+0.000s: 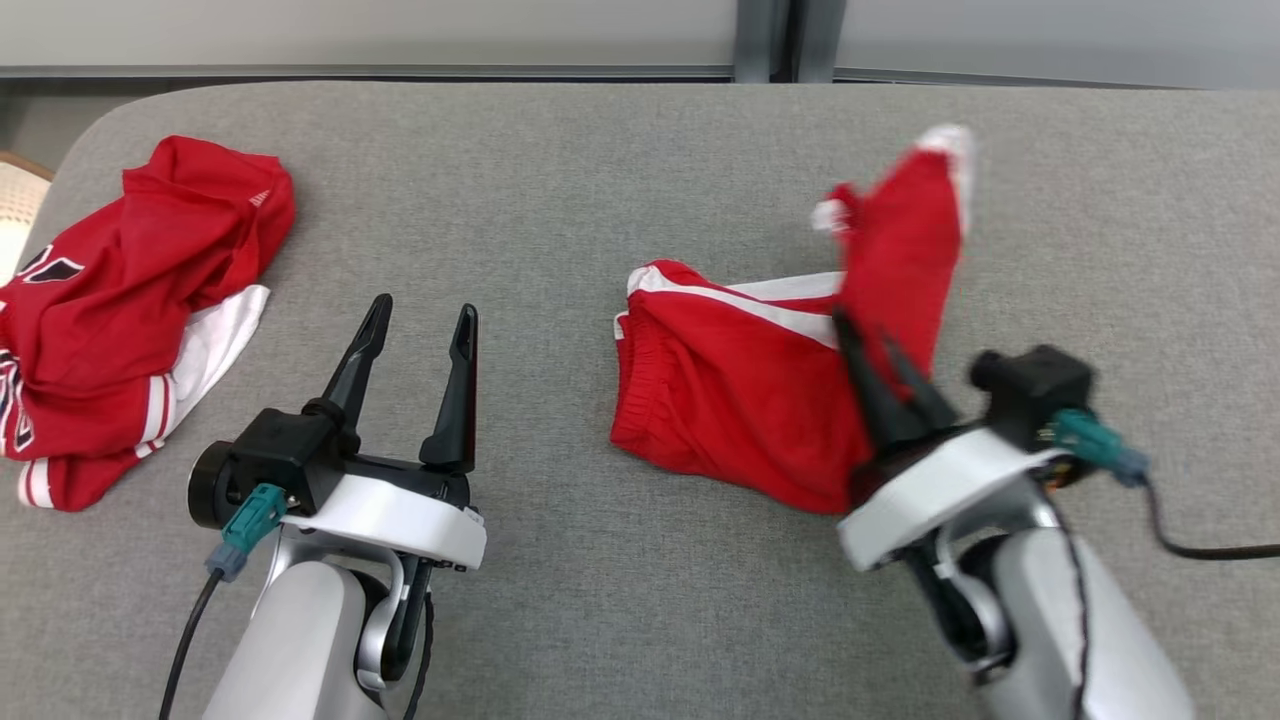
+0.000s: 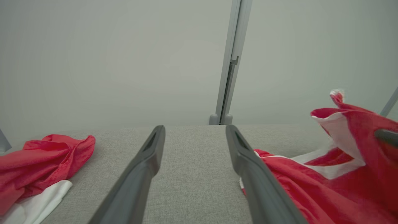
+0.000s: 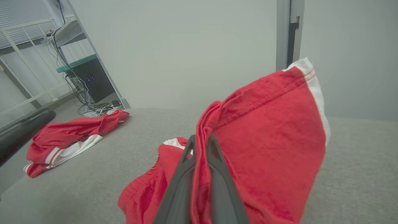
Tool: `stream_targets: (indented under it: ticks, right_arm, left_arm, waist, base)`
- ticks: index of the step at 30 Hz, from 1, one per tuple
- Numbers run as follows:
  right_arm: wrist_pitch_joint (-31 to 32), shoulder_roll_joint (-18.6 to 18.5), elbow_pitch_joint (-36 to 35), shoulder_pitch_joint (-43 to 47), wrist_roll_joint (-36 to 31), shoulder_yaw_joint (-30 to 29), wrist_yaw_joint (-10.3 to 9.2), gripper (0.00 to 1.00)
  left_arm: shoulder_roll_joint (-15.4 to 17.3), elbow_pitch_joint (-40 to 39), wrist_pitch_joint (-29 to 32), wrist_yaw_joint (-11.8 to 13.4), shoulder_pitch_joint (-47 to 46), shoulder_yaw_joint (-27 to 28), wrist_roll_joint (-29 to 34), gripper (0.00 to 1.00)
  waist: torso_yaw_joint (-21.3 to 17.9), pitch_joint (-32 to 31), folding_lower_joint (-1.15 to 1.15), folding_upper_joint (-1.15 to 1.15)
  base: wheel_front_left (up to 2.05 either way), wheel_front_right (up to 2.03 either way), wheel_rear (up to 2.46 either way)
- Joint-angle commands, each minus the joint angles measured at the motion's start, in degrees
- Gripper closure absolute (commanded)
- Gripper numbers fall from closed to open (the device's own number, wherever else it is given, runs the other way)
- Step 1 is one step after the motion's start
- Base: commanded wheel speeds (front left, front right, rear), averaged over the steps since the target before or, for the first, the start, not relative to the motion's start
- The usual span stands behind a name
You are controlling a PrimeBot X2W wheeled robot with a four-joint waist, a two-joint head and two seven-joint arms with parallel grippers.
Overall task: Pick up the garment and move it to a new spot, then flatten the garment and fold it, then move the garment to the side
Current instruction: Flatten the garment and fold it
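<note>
From my head, my right gripper [image 1: 868, 338] is pinched tight on one leg of the red shorts [image 1: 730, 400] and holds it up off the grey table [image 1: 600, 180]. The rest of the shorts lies on the table, right of the middle. My left gripper [image 1: 422, 312] is spread wide and holds nothing. A red shirt [image 1: 130, 290] lies far left.

My left wrist sees the shorts [image 2: 311, 189] on the right.

My right wrist sees red cloth squeezed between my fingers [image 3: 180, 180].
</note>
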Motion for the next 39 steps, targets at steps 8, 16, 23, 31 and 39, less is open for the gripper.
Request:
stream_targets:
  ticks: [8,16,23,31,39]
  right_arm:
    - [1.81,0.47,6.45,-3.36,5.48,15.23,-0.02,1.00]
    - [-0.37,0.56,12.64,-5.07,7.05,19.52,-0.02,0.29]
    - [-7.60,0.51,7.90,-5.76,5.54,19.53,-0.02,0.00]
    - [-10.60,-3.59,-2.29,0.99,0.26,3.20,-0.02,0.00]
    - [-7.13,-4.91,-8.46,11.90,-3.93,-13.54,-0.02,0.00]
  left_arm:
    - [-0.11,0.64,-0.46,1.05,-0.16,-0.66,-0.03,0.00]
    - [-0.27,1.59,-0.98,1.44,-0.08,-0.98,-0.57,0.00]
    - [0.33,1.94,-1.13,1.74,-0.21,-0.97,-0.44,0.00]
    - [1.93,0.93,-1.49,2.37,1.57,0.05,-0.53,0.00]
    - [3.93,0.22,-0.96,2.45,4.13,0.49,-0.87,0.00]
  waist:
    - [2.92,-0.14,0.00,0.00]
    - [3.09,0.40,0.00,0.00]
    - [2.14,0.03,0.00,0.00]
    - [0.00,-1.53,0.00,0.00]
    - [-1.92,-3.60,0.00,0.00]
  base:
    - [0.00,0.00,0.00]
    - [0.00,0.00,0.00]
    - [0.00,0.00,0.00]
    - [0.00,0.00,0.00]
    - [0.00,0.00,0.00]
